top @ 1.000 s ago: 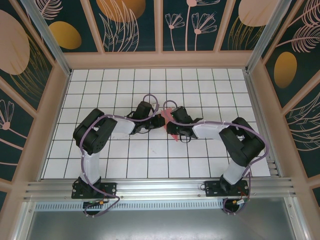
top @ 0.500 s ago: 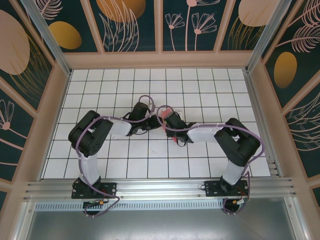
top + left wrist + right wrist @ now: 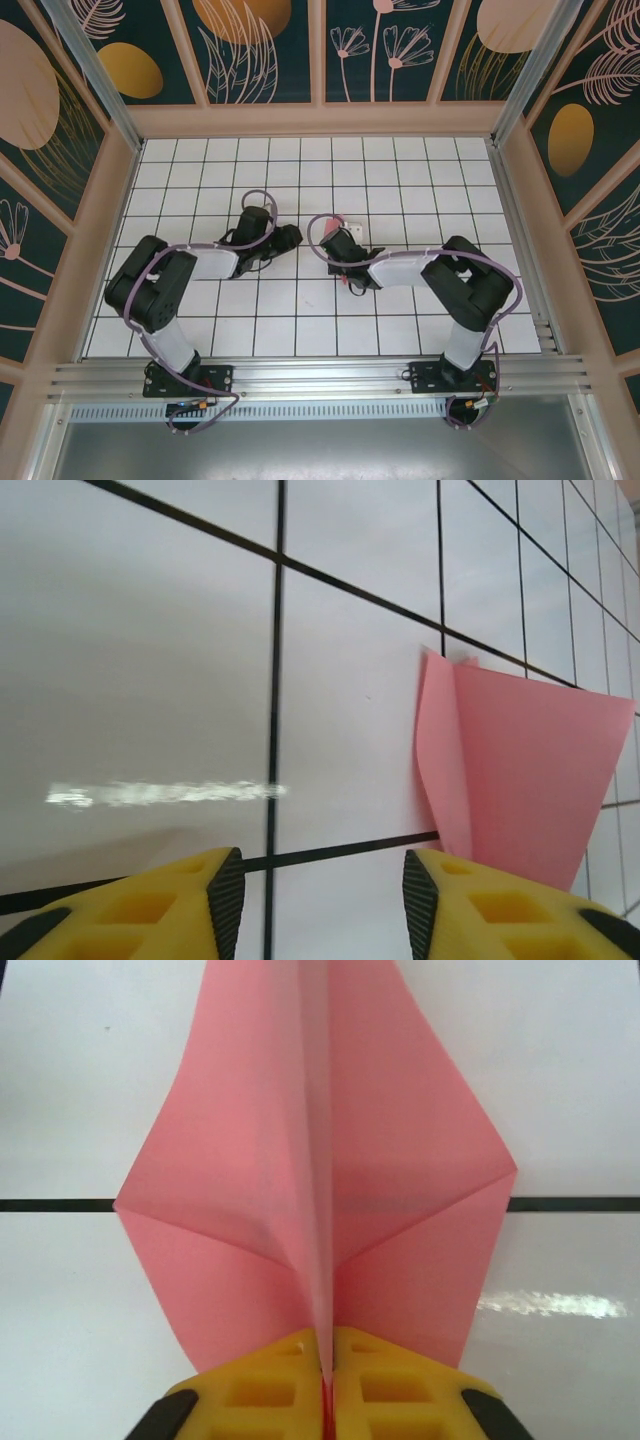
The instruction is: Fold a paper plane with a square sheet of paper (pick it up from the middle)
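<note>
The right hand (image 3: 325, 1365) is seen shut, its yellow fingers (image 3: 260, 1390) pressed together on the centre ridge of the paper plane (image 3: 300, 1160), which is gripped at its near end. The salmon-pink wings are spread to either side of the ridge, and the narrowing end is pointed away from the hand, over the white gridded tabletop (image 3: 80, 1110). The left hand (image 3: 322, 900) is held with its jaws parted and nothing gripped; bare tiles are seen in the gap. From its wrist view the plane is found just beyond its right-side finger. In the top view the two hands are set apart near the middle of the tabletop.
</note>
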Controlling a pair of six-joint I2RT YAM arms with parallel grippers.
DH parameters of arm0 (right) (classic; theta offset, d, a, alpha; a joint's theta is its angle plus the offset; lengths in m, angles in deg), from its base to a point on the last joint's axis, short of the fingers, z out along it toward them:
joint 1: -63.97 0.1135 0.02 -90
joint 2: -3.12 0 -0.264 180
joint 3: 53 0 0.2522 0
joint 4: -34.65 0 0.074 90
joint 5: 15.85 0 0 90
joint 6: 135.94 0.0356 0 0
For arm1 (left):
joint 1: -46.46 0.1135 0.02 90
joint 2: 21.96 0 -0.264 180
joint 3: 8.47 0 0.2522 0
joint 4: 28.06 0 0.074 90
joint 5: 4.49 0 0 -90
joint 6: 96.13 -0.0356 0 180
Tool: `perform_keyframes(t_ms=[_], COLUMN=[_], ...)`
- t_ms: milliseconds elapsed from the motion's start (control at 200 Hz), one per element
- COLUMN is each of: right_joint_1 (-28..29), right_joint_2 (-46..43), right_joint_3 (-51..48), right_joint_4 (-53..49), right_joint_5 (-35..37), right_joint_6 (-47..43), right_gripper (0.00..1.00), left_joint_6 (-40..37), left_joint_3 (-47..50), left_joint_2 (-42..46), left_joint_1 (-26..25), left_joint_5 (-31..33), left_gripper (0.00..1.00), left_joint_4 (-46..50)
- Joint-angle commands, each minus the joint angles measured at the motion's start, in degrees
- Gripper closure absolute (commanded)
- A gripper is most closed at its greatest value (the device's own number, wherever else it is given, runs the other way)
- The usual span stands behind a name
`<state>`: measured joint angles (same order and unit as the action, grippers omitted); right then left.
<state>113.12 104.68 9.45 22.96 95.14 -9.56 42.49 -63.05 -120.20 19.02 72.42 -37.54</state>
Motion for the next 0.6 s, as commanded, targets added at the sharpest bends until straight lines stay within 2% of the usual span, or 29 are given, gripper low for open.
perform_keyframes(t_ms=[0, 230, 420, 595], right_joint_1=[0.4, -0.5, -3.1, -3.9], right_joint_2=[1.6, 1.8, 5.3, 9.0], right_joint_3=[2.4, 9.0, 12.2, 15.1], right_joint_4=[-4.8, -11.2, -12.6, -13.5], right_joint_5=[2.3, 5.5, 4.1, 4.0], right_joint_6=[1.5, 1.8, 2.6, 2.7], right_gripper=[0.95, 0.97, 0.97, 0.98], left_joint_6=[0.3, -0.8, -1.0, -1.4], left_joint_3=[1.2, 2.1, 3.8, 4.4], left_joint_2=[3.5, 6.6, 9.6, 11.5], left_joint_1=[1.2, 2.8, 3.5, 3.7], left_joint_5=[4.9, 8.3, 12.4, 14.8], left_gripper=[0.48, 0.36, 0.23, 0.17], left_joint_4=[2.1, 5.3, 7.3, 8.9])
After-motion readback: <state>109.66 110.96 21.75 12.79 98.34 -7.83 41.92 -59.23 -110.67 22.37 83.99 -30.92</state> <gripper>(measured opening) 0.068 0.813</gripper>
